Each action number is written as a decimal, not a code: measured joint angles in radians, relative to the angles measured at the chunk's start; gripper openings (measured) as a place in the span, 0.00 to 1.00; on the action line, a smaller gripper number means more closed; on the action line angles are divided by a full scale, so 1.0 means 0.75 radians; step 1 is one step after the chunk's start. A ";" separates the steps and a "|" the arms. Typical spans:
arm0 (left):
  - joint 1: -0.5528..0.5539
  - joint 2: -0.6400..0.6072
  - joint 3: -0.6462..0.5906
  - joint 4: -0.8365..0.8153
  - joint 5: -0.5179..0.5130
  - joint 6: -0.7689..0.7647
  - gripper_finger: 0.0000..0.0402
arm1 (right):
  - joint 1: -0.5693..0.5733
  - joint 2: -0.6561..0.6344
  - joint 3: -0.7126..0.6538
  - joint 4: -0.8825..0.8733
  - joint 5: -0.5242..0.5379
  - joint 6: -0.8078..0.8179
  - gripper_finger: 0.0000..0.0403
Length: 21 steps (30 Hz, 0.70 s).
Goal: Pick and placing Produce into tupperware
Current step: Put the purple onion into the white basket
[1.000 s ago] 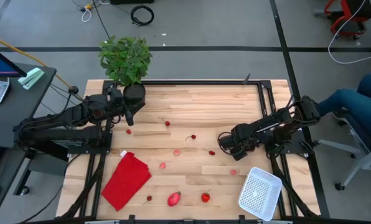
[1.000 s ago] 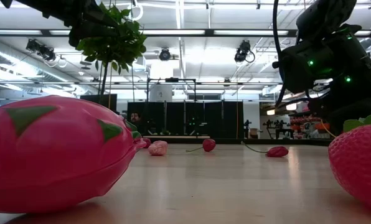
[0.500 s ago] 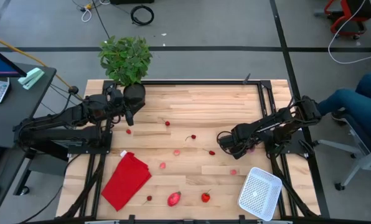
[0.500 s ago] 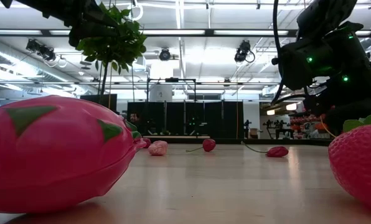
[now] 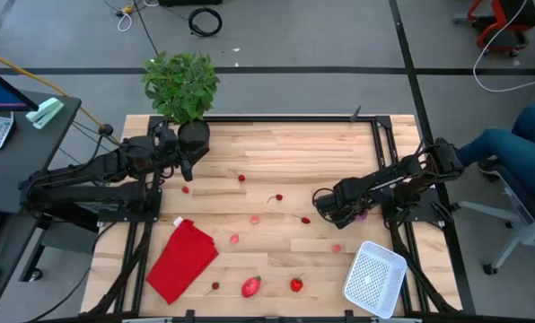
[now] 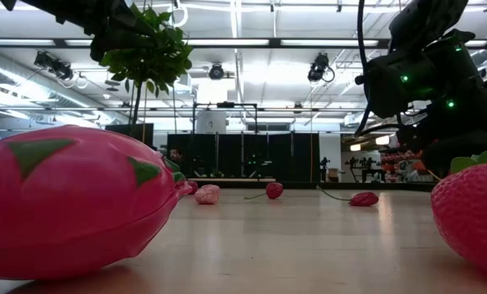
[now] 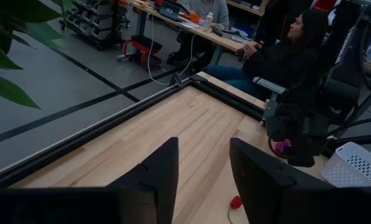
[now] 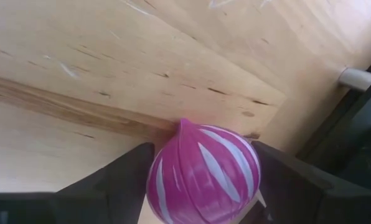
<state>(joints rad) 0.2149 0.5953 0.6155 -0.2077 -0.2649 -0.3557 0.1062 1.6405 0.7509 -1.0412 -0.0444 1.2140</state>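
The bench [image 5: 285,161] is seen as pale planked wood, smooth and matt; the purple ball [image 8: 204,171] looks glossy plastic, white-striped.

the tupperware [image 5: 374,278] sits at the table's [image 5: 321,152] near right corner, the cloth [image 5: 181,259] near its left edge. produce [image 5: 252,286] lies scattered between them. a potted plant [image 5: 183,90] stands at the far left corner.

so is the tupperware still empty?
Empty: the high view shows only bare white mesh inside the tupperware; the produce lies on the table.
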 joint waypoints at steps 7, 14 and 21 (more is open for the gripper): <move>0.000 0.000 0.000 0.000 0.000 0.000 0.37 | 0.000 0.005 0.029 -0.013 -0.021 -0.005 0.67; 0.000 0.000 0.000 0.000 0.000 0.000 0.37 | -0.001 0.007 0.129 0.017 -0.058 -0.007 0.67; 0.000 0.000 0.000 0.000 0.000 0.000 0.38 | 0.002 0.006 0.317 0.002 -0.316 -0.031 0.67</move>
<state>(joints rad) 0.2146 0.5956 0.6155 -0.2076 -0.2649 -0.3557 0.1074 1.6451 0.9889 -1.0397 -0.2813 1.1904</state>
